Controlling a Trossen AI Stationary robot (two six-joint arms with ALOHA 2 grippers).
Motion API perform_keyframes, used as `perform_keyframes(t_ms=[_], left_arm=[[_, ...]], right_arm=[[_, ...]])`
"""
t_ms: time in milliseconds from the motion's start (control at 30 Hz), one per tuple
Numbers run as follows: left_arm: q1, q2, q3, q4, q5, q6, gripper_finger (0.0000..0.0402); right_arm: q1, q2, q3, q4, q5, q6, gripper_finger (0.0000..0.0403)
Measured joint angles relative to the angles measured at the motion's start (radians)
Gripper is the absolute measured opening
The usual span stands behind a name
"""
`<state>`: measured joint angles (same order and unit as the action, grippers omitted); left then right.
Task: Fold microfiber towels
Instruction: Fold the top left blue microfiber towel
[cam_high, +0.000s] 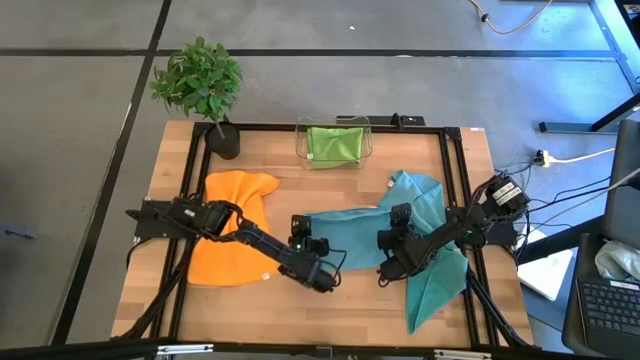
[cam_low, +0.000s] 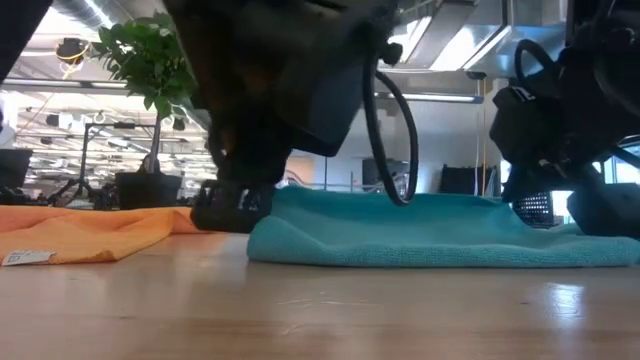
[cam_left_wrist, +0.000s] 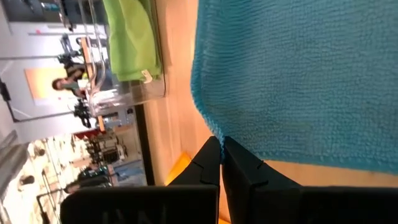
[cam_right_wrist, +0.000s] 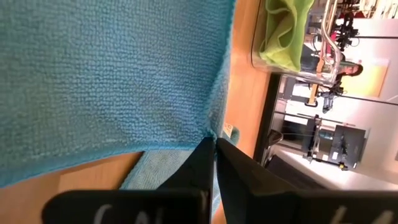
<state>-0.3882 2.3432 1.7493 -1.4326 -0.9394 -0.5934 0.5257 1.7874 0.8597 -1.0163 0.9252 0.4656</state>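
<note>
A teal towel (cam_high: 345, 232) is found held up by its far corners at the middle of the wooden tabletop (cam_high: 300, 185), between the two arms. The left hand (cam_high: 322, 280) is seen low at the towel's far left corner; its fingers (cam_left_wrist: 211, 163) are pressed together on the towel's edge. The right hand (cam_high: 388, 268) is seen at the towel's far right corner, its fingers (cam_right_wrist: 208, 155) nearly together with their tips against the teal edge, gripping the cloth. A second teal towel (cam_high: 435, 275) is noted loose and crumpled under and beyond the right arm, reaching toward the tabletop's near right edge. An orange towel (cam_high: 228, 235) is spread on the left side, partly covered by the left arm. A lime green towel (cam_high: 335, 143) is held in a clear bin (cam_high: 301, 150) at the far middle edge. A potted plant (cam_high: 200, 85) stands at the far left corner. In the low view the held towel is seen sloping up from the table to the hands, the orange one just beside it.
</note>
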Motion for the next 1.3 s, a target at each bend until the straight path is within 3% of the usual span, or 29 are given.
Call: perform_keyframes(t_ms=[500, 967, 1300], left_arm=[[0.006, 0.000, 0.000, 0.005, 0.067, -0.002, 0.0004], [-0.008, 0.000, 0.000, -0.031, 0.054, -0.033, 0.0085], [-0.031, 0.000, 0.000, -0.070, 0.040, -0.071, 0.0097]], right_arm=[[-0.026, 0.000, 0.000, 0.005, -0.003, 0.031, 0.0021], [-0.025, 0.000, 0.000, -0.007, 0.023, 0.057, 0.0022], [-0.025, 0.000, 0.000, -0.029, 0.026, 0.084, 0.0022]])
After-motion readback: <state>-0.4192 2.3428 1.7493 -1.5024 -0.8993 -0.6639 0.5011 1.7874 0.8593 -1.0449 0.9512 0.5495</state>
